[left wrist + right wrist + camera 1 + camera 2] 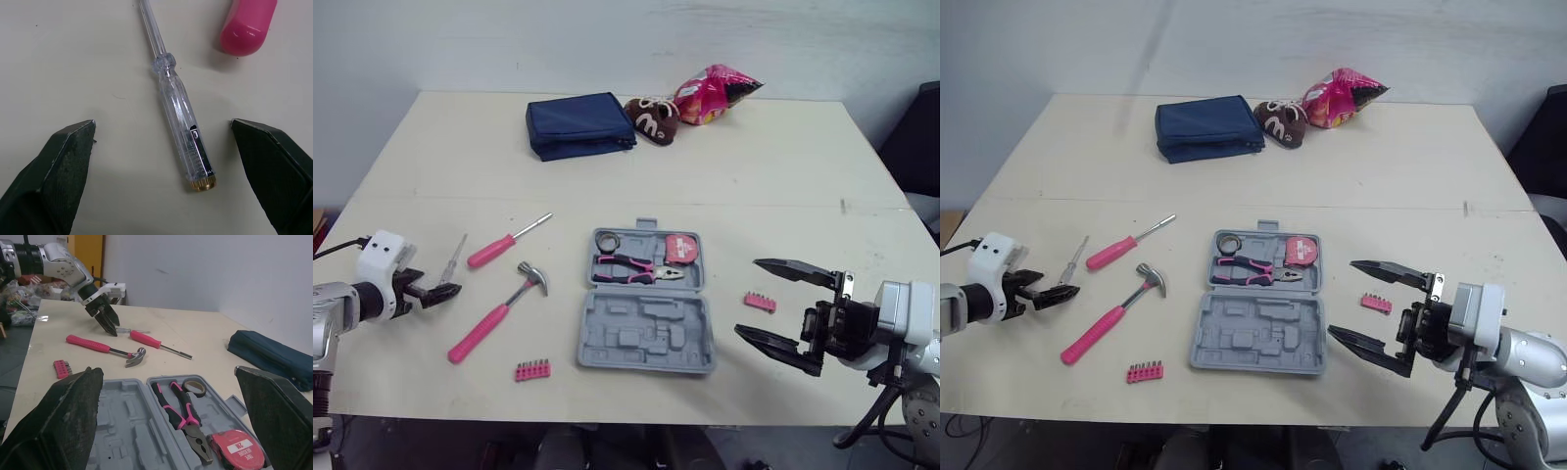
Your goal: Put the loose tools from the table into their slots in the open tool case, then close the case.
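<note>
A beige table (783,166) is standing before a white wall (607,39). One open grey tool case (646,338) is lying at its centre. From the case, one hammer (494,315) is lying at nine o'clock and a pink screwdriver (494,252) at ten. One bit strip (532,370) is lying at seven and a second bit strip (760,302) at three. The left gripper (445,291) is straddling a clear screwdriver (181,105) with its fingers spread. The right gripper (1340,298) is gaping wide at three.

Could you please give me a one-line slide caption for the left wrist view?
Open left gripper poised over a clear-handled screwdriver on the table, pink handle nearby.
</note>
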Motion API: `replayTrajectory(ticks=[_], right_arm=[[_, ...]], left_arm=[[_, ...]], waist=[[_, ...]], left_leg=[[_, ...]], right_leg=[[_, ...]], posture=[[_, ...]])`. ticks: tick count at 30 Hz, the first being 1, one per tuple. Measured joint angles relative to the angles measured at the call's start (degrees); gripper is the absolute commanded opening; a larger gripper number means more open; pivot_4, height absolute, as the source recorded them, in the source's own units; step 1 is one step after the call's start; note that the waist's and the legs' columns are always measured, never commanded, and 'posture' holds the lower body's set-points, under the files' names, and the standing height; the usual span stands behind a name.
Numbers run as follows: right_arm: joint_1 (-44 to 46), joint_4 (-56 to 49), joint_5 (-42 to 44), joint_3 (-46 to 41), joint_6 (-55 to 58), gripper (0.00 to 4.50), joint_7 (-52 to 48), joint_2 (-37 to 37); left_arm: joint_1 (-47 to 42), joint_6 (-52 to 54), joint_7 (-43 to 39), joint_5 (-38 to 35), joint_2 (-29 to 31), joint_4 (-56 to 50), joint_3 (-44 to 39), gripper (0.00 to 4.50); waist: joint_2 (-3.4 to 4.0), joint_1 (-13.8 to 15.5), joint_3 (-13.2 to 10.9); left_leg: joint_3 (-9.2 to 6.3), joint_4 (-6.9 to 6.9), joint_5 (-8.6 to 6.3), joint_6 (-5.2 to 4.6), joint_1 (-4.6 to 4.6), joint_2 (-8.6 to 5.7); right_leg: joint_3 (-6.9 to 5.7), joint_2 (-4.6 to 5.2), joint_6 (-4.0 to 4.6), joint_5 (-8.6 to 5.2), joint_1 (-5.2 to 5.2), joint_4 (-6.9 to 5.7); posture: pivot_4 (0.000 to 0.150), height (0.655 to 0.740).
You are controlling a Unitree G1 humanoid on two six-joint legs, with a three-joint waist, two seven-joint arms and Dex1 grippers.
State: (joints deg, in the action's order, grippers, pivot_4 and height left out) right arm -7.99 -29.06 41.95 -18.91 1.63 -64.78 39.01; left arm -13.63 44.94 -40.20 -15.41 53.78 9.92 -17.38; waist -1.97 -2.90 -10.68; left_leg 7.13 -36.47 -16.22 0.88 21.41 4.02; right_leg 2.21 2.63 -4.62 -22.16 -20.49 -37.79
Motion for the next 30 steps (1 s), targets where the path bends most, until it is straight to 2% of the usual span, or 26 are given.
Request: replayTrajectory(ticks=[2, 5, 11, 12, 13, 19, 24, 26, 30], right_arm=[[0.0, 0.0, 0.0, 0.5, 0.1, 4.50, 0.2, 0.0], [0.5, -0.1, 0.0, 0.6, 0.1, 4.50, 0.6, 0.0], [2.2, -0.1, 0.0, 1.4, 0.5, 4.50, 0.9, 0.0], [2.2, -0.1, 0.0, 1.7, 0.7, 4.50, 0.9, 0.0], [2.2, -0.1, 0.0, 2.2, 0.8, 4.50, 0.7, 0.0], [0.7, 1.0, -0.4, 2.2, -0.6, 4.50, -1.0, 0.0], [-0.8, 4.5, -0.6, 0.5, -2.9, 4.50, -3.0, 0.0], [-0.2, 4.8, -1.1, 0.4, -3.3, 4.50, -3.2, 0.0], [-2.0, 7.2, -1.7, -1.5, -4.7, 4.50, -5.4, 0.9]], left_arm=[[0.1, 0.5, 1.3, 0.0, -0.8, -0.7, 0.0, 4.48], [0.8, 0.9, 2.0, 0.0, -1.3, -2.4, -0.1, 3.58], [0.7, 1.2, 4.0, -0.3, -4.8, -3.1, -1.1, 0.85], [0.7, 1.2, 4.5, -0.3, -5.6, -3.1, -1.6, 0.27], [0.7, 1.3, 5.0, -0.4, -6.2, -3.1, -2.0, 0.01], [1.2, 1.2, 7.2, -0.9, -8.2, -3.1, -4.3, 0.01], [0.8, -6.6, 8.3, -1.4, -9.1, 0.4, -8.2, 0.01], [0.1, -10.9, 5.2, -1.9, -8.0, -0.4, -7.9, 0.01], [-1.6, -20.6, -10.0, -3.7, -1.2, -5.7, -3.6, 0.01]], waist=[[0.02, 0.0, 0.0], [0.04, 0.1, 0.0], [0.41, 0.4, 0.2], [0.47, 0.5, 0.3], [0.51, 0.6, 0.3], [0.58, 0.9, 0.3], [0.34, 0.9, 0.2], [0.12, 1.1, 0.2], [-0.07, 1.5, 0.3]], left_leg=[[0.00, -0.01, 0.00, 0.00, -0.06, -0.01], [0.00, -0.01, 0.00, 0.00, -0.10, -0.01], [0.01, -0.01, 0.01, -0.01, -0.16, -0.03], [0.01, -0.01, 0.01, -0.01, -0.17, -0.04], [0.02, -0.01, 0.02, -0.02, -0.18, -0.04], [0.02, -0.01, 0.02, -0.02, -0.21, -0.03], [0.01, -0.02, 0.03, -0.01, -0.15, 0.01], [0.00, -0.03, 0.03, 0.01, -0.10, 0.02], [-0.02, -0.03, 0.18, 0.32, 0.00, -0.10]], right_leg=[[0.01, 0.01, 0.00, 0.00, 0.06, -0.01], [0.01, 0.01, 0.00, 0.00, 0.10, -0.02], [0.02, 0.01, 0.00, 0.00, 0.12, -0.05], [0.03, 0.01, 0.00, 0.00, 0.12, -0.05], [0.04, 0.01, 0.00, 0.00, 0.12, -0.05], [0.05, -0.01, 0.01, 0.00, 0.14, -0.07], [0.02, -0.05, 0.01, 0.00, 0.11, -0.06], [0.00, -0.04, 0.01, 0.00, 0.09, -0.02], [-0.09, 0.11, 0.01, 0.00, 0.14, 0.15]], posture=[[0.150, 0.7400], [0.150, 0.7400], [0.150, 0.7400], [0.150, 0.7400], [0.150, 0.7400], [0.150, 0.7400], [0.150, 0.7400], [0.150, 0.7400], [0.150, 0.7400]])
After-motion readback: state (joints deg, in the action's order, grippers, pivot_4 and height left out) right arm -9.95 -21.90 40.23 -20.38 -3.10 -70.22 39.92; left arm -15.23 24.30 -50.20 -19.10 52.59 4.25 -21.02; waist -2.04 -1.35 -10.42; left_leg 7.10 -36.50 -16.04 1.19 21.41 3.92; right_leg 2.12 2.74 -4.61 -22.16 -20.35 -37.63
